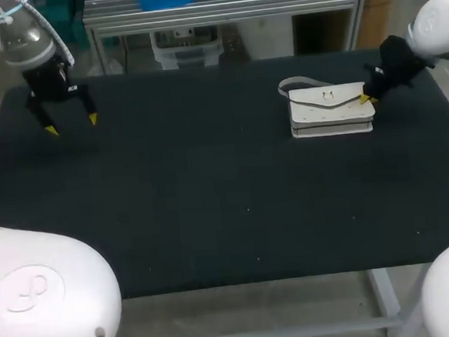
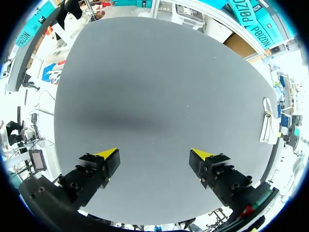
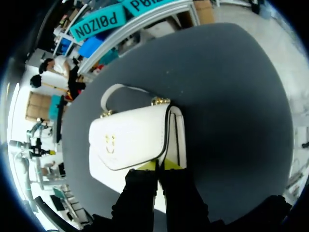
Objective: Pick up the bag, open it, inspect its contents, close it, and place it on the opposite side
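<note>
A white handbag with a gold clasp lies flat at the table's right rear, flap down, its strap looped behind it. My right gripper is at the bag's right end. In the right wrist view the bag fills the space ahead of that gripper, whose yellow tips are pressed together on the dark-trimmed side edge of the flap. My left gripper hangs open over the bare left rear of the table. From the left wrist, that gripper holds nothing, and the bag shows small at the far side.
The black table mat stretches bare across the middle and front. An aluminium frame with bins stands just behind the rear edge.
</note>
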Controlling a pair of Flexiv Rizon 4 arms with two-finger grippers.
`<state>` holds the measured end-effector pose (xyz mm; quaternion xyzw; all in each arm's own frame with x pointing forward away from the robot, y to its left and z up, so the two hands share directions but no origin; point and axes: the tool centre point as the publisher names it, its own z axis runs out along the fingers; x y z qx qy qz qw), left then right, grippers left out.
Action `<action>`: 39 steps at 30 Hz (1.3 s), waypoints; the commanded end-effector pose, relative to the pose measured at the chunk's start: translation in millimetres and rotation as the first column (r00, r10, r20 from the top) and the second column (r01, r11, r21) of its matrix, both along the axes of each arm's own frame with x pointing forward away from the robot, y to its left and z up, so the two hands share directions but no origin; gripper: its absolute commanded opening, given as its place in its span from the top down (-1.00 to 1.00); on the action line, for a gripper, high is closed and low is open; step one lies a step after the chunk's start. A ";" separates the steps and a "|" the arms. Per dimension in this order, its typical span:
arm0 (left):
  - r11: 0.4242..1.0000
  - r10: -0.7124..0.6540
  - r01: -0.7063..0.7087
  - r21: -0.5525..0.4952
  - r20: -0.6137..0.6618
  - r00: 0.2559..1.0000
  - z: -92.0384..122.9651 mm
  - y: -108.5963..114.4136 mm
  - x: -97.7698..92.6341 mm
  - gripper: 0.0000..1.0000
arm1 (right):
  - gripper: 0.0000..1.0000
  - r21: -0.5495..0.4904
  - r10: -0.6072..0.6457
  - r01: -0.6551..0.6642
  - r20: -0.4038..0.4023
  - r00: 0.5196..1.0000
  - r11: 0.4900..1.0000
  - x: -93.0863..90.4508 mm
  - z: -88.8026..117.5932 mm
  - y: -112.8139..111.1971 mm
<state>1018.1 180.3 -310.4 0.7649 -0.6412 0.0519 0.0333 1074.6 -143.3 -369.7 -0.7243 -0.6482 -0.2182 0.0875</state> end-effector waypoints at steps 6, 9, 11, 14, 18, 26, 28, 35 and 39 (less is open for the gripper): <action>1.000 0.006 -0.006 -0.003 -0.006 1.000 -1.7 -0.5 4.9 -1.00 | 1.00 0.017 -0.016 0.016 -0.026 1.000 1.000 10.8 1.3 -26.2; 1.000 0.007 -0.007 -0.001 -0.013 1.000 -4.9 -2.0 5.7 -1.00 | 1.00 0.017 -0.016 0.016 -0.026 1.000 1.000 10.8 1.3 -26.2; 1.000 0.010 -0.011 -0.003 -0.019 1.000 -7.1 -2.4 6.8 -1.00 | 1.00 0.017 -0.016 0.016 -0.026 1.000 1.000 10.8 1.3 -26.2; 1.000 0.007 -0.007 -0.005 -0.029 1.000 -9.7 -4.0 7.5 -1.00 | 1.00 0.017 -0.016 0.016 -0.026 1.000 1.000 10.8 1.3 -26.2; 1.000 0.001 -0.001 0.000 -0.034 0.999 -10.2 -5.4 6.8 -1.00 | 1.00 -0.002 -0.042 0.042 -0.003 0.999 0.999 19.4 13.3 -43.1; 1.000 0.020 -0.020 0.006 -0.031 0.999 -9.0 -1.3 4.3 -1.00 | 1.00 0.059 -0.072 0.069 0.045 0.996 0.996 44.9 49.3 -112.6; 1.000 0.024 -0.024 0.006 -0.032 0.999 -8.9 -1.2 4.2 -1.00 | 1.00 0.058 -0.065 0.063 0.037 0.997 0.996 48.3 49.0 -119.9; 1.000 0.025 -0.024 0.014 -0.031 0.999 -6.6 -3.8 5.0 -1.00 | 1.00 0.041 -0.006 0.005 0.019 1.000 0.999 62.0 43.0 -139.6; 1.000 0.021 -0.021 0.017 -0.032 0.999 -6.6 -7.4 5.2 -1.00 | 1.00 0.028 0.009 -0.009 -0.004 1.000 1.000 74.3 39.0 -152.4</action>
